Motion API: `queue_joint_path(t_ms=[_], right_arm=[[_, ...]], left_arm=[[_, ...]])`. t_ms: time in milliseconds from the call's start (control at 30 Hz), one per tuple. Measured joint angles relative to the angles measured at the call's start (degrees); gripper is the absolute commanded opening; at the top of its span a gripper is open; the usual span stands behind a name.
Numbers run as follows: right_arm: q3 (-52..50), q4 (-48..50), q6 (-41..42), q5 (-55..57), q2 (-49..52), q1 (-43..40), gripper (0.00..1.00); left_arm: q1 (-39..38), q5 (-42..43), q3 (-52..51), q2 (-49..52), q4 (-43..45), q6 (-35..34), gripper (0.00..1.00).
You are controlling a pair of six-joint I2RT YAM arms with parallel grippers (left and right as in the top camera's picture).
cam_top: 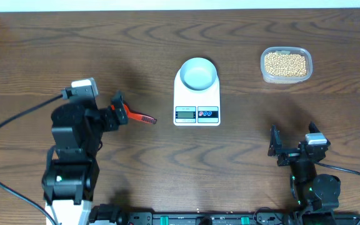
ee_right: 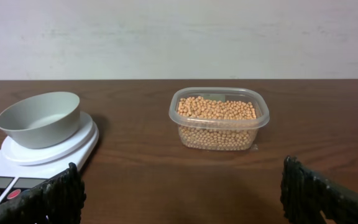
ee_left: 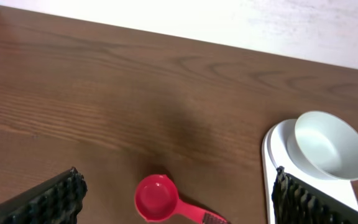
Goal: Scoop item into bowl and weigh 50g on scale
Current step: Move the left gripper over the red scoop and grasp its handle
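Wood surface [cam_top: 55, 50]: your left pincer [cam_top: 121, 109] and right pincer [cam_top: 274, 142] hang released; a skewed grab could flick the red measuring scoop [cam_top: 144, 117] away.

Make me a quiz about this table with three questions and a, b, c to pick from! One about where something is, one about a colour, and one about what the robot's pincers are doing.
1. Where is the bowl?
A) on the scale
B) on the floor
C) inside a cupboard

2. What colour is the scoop?
A) green
B) red
C) blue

3. How are the left pincer and the right pincer?
A) open and empty
B) shut tight
C) holding the bowl

Answers:
1 A, the bowl sits on the scale's white top.
2 B, the scoop is bright red against the brown wood.
3 A, each pincer's fingers stand wide apart and grip nothing.
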Motion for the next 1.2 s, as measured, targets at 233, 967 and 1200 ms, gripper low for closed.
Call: queue_joint_path(t_ms=[233, 967, 1200], right_arm=[[0.0, 0.0, 0.0, 0.0, 0.0, 0.0, 0.99], [0.0, 0.0, 0.0, 0.0, 0.0, 0.0, 0.99], [0.0, 0.0, 0.0, 0.0, 0.0, 0.0, 0.99]], left_arm=[[0.0, 0.0, 8.6, 7.9, -8.6, -2.3, 0.98], [-0.1, 8.0, 9.7, 21.9, -11.1, -2.7, 0.98], [-0.1, 6.3, 9.7, 28.4, -11.4, -9.5, 0.98]])
